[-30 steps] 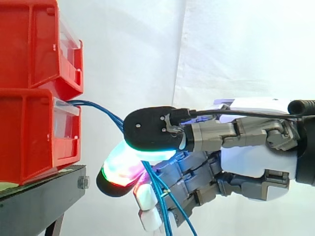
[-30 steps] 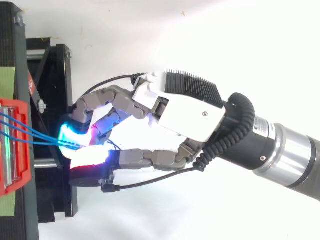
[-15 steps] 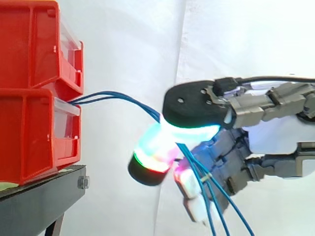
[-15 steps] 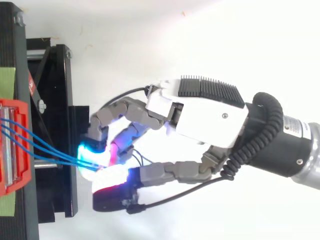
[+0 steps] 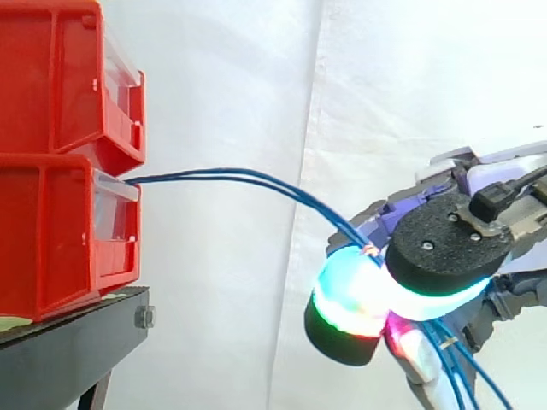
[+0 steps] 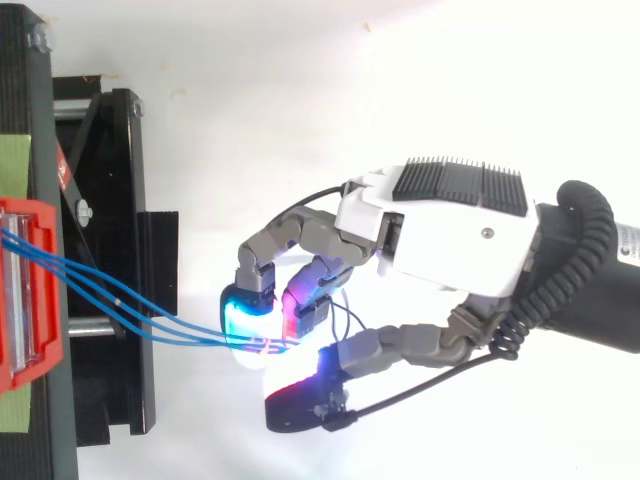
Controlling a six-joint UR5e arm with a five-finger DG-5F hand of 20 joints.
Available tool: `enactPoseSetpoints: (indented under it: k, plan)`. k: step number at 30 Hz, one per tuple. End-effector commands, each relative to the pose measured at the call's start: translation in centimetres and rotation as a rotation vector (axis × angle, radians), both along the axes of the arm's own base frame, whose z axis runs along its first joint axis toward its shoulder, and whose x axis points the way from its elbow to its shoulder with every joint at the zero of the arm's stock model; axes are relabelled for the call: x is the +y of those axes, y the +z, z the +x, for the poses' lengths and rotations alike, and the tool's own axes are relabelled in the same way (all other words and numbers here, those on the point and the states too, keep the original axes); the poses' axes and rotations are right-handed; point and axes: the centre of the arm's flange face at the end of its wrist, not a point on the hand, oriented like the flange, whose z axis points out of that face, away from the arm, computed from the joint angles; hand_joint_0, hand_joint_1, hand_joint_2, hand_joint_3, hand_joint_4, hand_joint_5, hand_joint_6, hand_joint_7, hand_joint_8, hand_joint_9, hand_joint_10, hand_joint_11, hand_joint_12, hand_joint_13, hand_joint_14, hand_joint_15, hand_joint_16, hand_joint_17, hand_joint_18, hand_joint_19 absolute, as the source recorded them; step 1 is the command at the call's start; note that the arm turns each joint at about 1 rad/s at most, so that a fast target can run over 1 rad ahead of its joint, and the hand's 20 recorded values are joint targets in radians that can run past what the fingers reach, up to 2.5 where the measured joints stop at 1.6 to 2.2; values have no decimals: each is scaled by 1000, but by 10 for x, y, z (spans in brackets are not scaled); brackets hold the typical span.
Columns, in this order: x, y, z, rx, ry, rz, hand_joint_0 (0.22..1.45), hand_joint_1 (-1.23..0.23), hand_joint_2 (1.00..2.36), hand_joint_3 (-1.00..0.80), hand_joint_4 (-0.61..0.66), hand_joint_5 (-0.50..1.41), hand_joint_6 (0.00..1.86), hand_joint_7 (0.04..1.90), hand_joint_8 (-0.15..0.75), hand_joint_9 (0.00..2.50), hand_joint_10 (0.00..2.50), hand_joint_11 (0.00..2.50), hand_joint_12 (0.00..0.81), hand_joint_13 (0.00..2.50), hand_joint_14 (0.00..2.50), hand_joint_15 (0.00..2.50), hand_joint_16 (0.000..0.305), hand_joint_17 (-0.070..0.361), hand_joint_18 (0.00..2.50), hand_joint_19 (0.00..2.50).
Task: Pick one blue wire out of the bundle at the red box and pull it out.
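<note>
Blue wires [image 5: 231, 175] run from the front of the lower red box [image 5: 60, 231] out to the right and into my hand [image 5: 444, 248]. In the top view three blue wires [image 6: 130, 312] leave the red box [image 6: 25, 290] and converge at the glowing fingertips [image 6: 243, 310]. My hand [image 6: 450, 240] is shut on them, with the wires pinched between a fingertip pad and the thumb. The wires hang nearly taut, in a shallow arc. Loose wire ends [image 5: 466, 376] trail down below the hand.
A second red box [image 5: 60, 77] is stacked on top of the lower one. Both rest on a black stand [image 5: 77, 342] at the left, whose frame [image 6: 110, 200] juts out under the wires. A white curtain hangs behind.
My hand has moved right, away from the boxes, with the wires still pinched. The span of blue wire between box and fingers has grown longer and straighter.
</note>
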Motion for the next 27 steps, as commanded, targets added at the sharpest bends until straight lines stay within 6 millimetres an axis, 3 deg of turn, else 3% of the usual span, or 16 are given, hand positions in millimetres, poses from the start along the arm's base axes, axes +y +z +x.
enactPoseSetpoints:
  k: [1, 8, 17, 27]
  plan:
    - [-2, 7, -6, 29, 15, -3, 728, -877, 1004, -438, 89, -152, 980, 1014, 336, 1028, 11, 729, 394, 1072, 22, 612, 45, 102, 1010, 516]
    - [-5, 17, -13, 44, 15, 0, 633, -844, 1002, -478, 162, -156, 960, 879, 341, 999, 12, 711, 402, 1040, 22, 625, 48, 107, 973, 545]
    - [-6, 20, -17, 65, 15, -3, 509, -726, 1000, -500, 185, -161, 951, 856, 350, 979, 10, 688, 425, 1035, 19, 629, 53, 120, 950, 565]
    - [-7, 25, -18, 59, 14, -2, 567, -559, 1007, -388, 167, -159, 945, 893, 343, 991, 11, 680, 408, 1028, 20, 639, 51, 114, 908, 612]
